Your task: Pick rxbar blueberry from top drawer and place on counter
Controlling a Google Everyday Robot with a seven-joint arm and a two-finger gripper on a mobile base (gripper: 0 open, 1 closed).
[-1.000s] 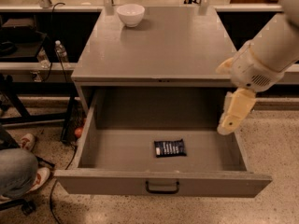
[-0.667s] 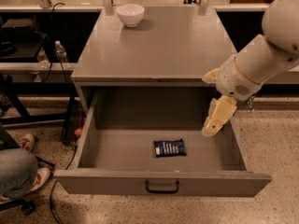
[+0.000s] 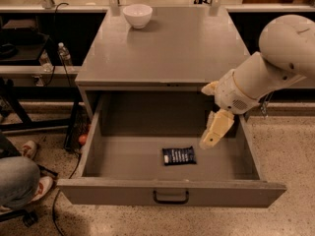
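The top drawer (image 3: 170,193) is pulled fully open, with a dark loop handle (image 3: 170,197) at the centre of its front panel. The rxbar blueberry (image 3: 178,155), a flat bar in a dark wrapper with white lettering, lies on the drawer floor near the middle. My gripper (image 3: 212,132) hangs inside the drawer's right half, pointing down and left, just right of and above the bar and not touching it. The counter (image 3: 167,45) is the grey cabinet top behind the drawer.
A white bowl (image 3: 137,15) stands at the back left of the counter. My arm (image 3: 270,68) reaches in from the right, over the drawer's right wall. A person's knee (image 3: 17,181) and shoe are at the lower left. A water bottle (image 3: 63,55) stands on a shelf at left.
My gripper has moved left and downward into the drawer, closer to the bar. The bar and the drawer have not moved.
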